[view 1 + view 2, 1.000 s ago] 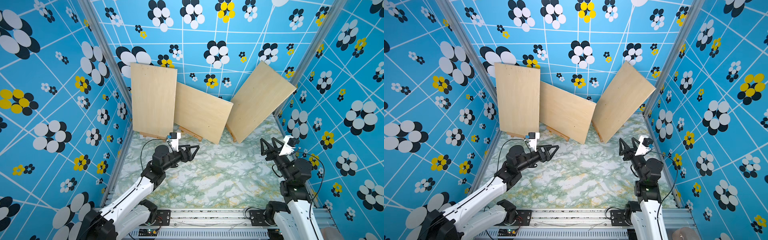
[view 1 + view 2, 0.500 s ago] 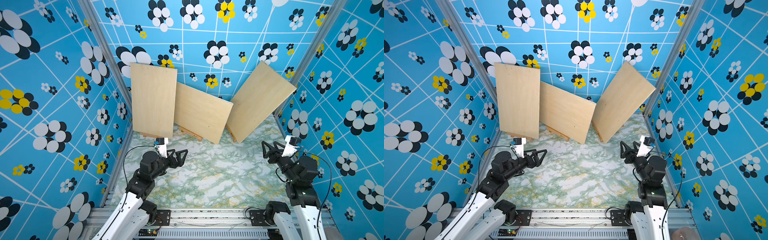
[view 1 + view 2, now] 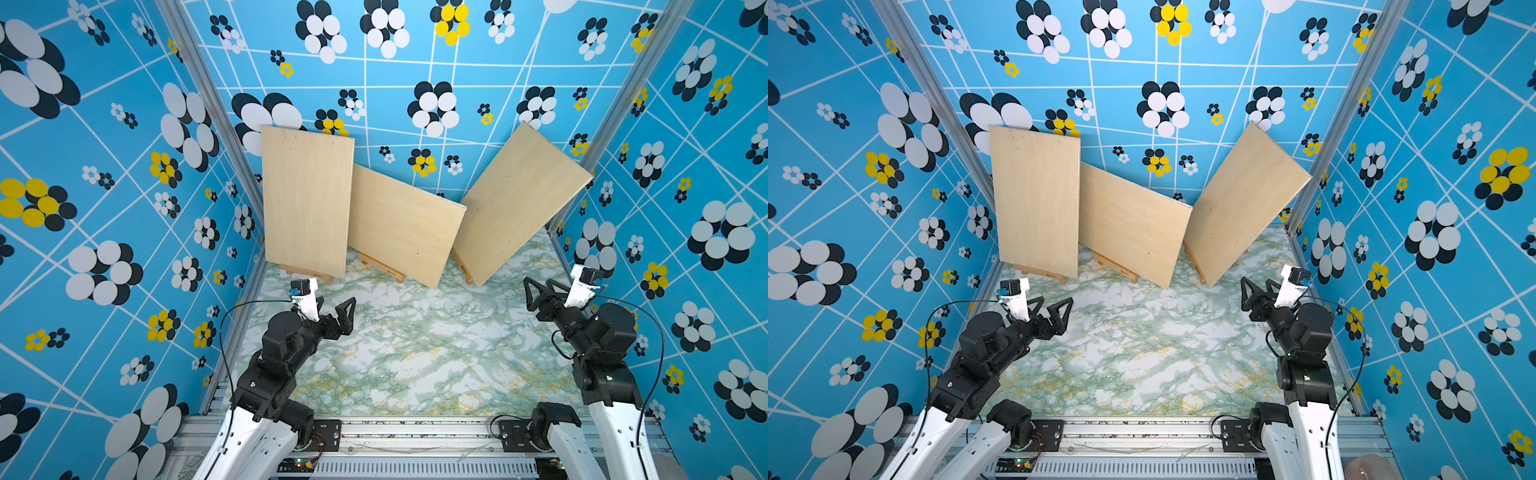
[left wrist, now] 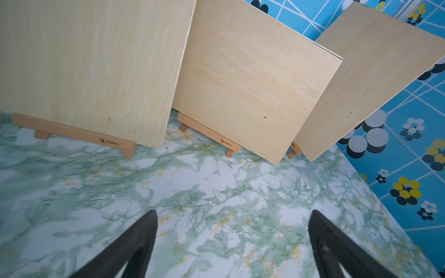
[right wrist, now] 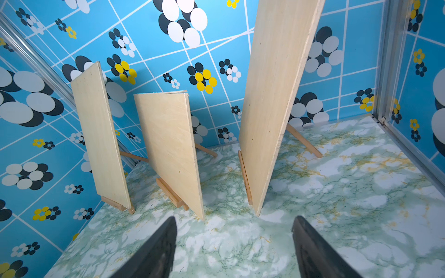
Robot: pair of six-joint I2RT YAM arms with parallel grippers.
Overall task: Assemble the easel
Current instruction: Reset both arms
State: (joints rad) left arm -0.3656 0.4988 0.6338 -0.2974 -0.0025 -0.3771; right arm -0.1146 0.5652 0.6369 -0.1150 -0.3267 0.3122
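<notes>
Though hidden overhead, rear struts [image 5: 304,140]

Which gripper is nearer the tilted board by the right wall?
Right. The right gripper sits just in front of the tilted board, not touching; the left gripper is across the table, by the leftmost board.

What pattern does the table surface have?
The table is green-white marble with yellow veins; clearest in left wrist view.

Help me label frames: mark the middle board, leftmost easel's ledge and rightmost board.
middle board [image 3: 403,224]: in a top view, face centre.
leftmost easel's ledge [image 4: 72,132]: left wrist view, bar's middle.
rightmost board [image 3: 1241,203]: in a top view, face centre.
</notes>
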